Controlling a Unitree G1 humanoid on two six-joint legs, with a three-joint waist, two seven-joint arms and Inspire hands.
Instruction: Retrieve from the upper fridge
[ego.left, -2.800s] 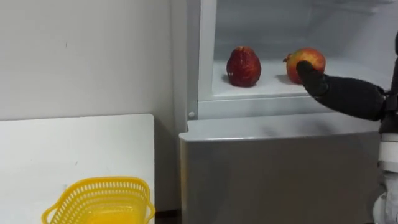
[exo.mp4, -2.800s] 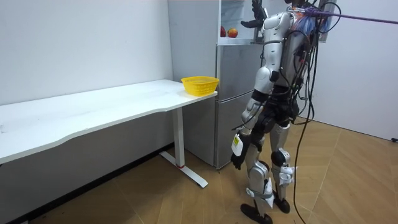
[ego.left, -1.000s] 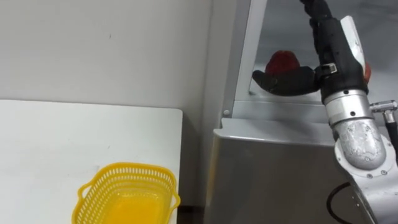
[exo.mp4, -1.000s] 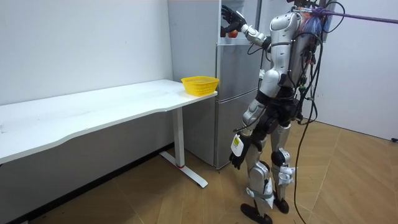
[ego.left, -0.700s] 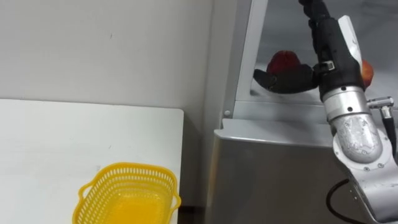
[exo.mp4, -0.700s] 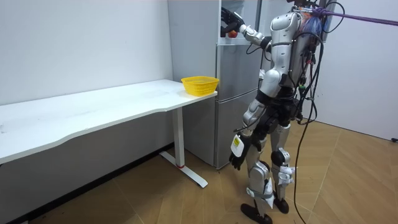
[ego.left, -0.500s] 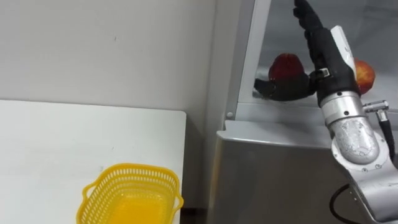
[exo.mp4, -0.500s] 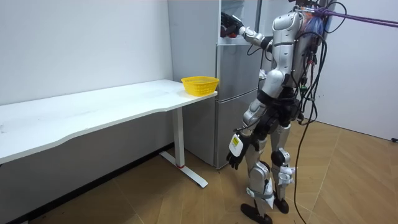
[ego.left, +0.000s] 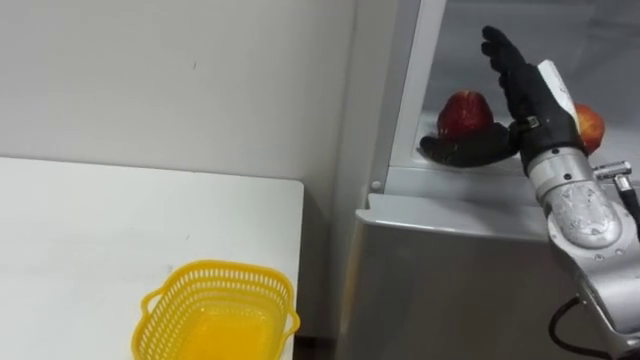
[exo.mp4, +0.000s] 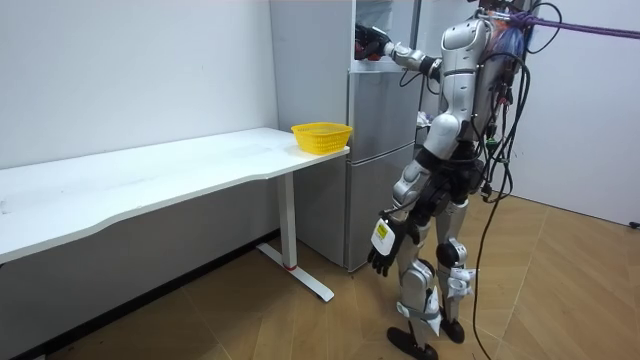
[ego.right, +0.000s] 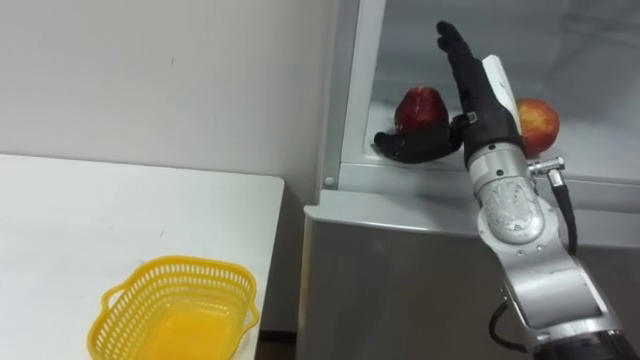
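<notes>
- Before the fridge, at the end of the white table, the robot was seen standing upright in the room view, right arm raised into the upper fridge compartment.
- Right hand: recorded with fingers straight and pointing upward and the thumb stretched out toward the robot's left; nothing was grasped.
- Dark red fruit: found upright on the compartment's shelf, just behind the outstretched thumb; contact between the two could not be told.
- Red-and-yellow apple: found on the same shelf, to the right of the dark red fruit and apart from it, partly hidden behind the right hand.
- Left hand: noted hanging low beside the thigh in the room view; its grip was open.
- Yellow basket: placed on the table's end nearest the fridge.
- Lower fridge door: seen closed beneath the open compartment.
</notes>
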